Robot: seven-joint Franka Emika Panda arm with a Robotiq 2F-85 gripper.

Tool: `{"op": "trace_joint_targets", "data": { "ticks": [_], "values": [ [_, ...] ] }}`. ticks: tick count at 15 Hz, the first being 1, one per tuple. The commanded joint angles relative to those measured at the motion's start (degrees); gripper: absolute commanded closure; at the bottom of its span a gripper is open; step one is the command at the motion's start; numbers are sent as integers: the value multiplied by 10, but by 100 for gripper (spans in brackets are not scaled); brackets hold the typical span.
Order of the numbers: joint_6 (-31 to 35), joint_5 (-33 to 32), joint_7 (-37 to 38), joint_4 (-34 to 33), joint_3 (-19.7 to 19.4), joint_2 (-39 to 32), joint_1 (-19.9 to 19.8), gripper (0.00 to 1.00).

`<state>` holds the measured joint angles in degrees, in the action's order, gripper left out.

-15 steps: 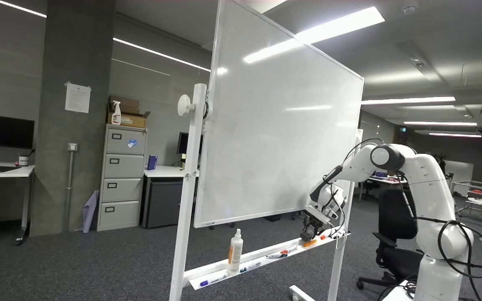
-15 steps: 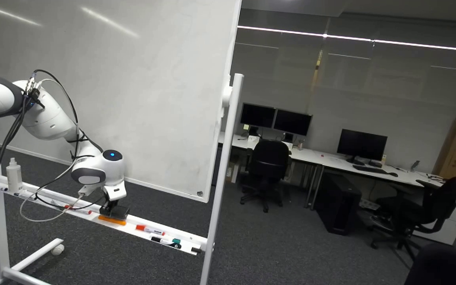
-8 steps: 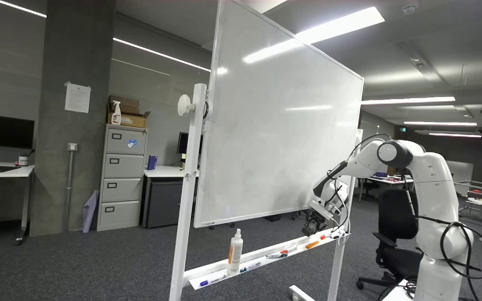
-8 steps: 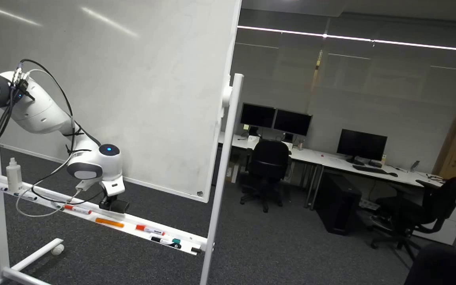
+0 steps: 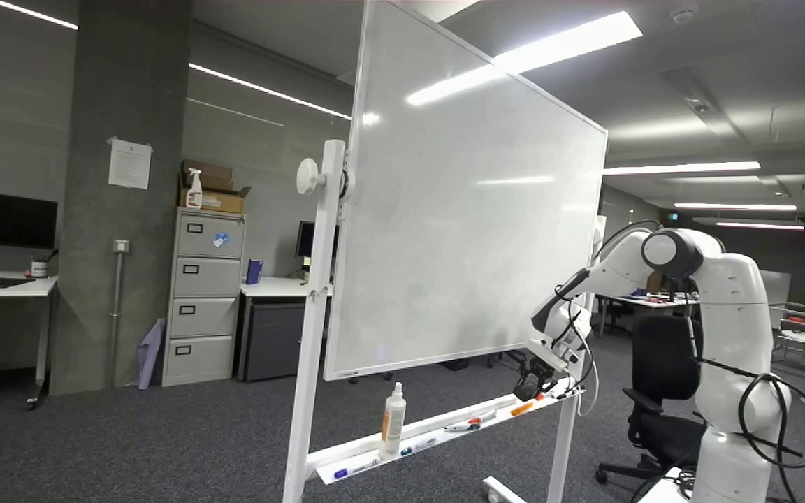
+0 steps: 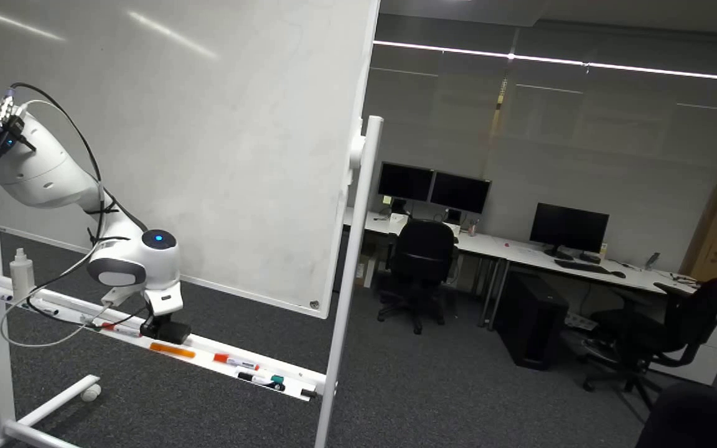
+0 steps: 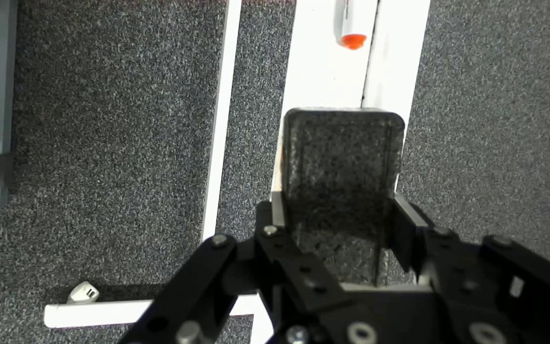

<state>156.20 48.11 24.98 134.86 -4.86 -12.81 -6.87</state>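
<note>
Grasping one black block [image 7: 342,157], one end effector [image 7: 343,209] hangs near one orange stick [image 6: 172,350].

Runs as a long, narrow white tray [image 6: 205,358] with a white rail [image 6: 284,366] along its back. Bears an upright, translucent white plastic bottle [image 5: 393,423] with an orange label, and, on either side of it, a blue-capped white marker [image 5: 357,467] and a dark-green-capped white marker [image 5: 418,445], both lying flat. Carries farther along a red-capped white marker [image 6: 124,331], then a slim, straight orange bar [image 6: 172,350]. Holds beyond these, in an exterior view, a second red-capped white marker [image 6: 238,361], near a black-capped white marker [image 6: 257,378], a small green piece [image 6: 277,379] and, toward the end, a small black piece [image 6: 308,393].
</note>
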Motion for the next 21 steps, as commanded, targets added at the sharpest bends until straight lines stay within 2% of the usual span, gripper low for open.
{"op": "trace_joint_targets", "data": {
  "ticks": [1, 4, 8, 14, 21],
  "values": [
    [13, 51, -62, 14, 9, 10, -13, 70],
    [14, 83, -106, 0, 10, -11, -12, 70],
    [22, 87, -140, -6, 6, -35, -8, 70],
    [35, 109, -165, -27, 12, -65, -11, 70],
    [21, 162, -187, -65, 17, -106, -16, 70]
  ]
}}
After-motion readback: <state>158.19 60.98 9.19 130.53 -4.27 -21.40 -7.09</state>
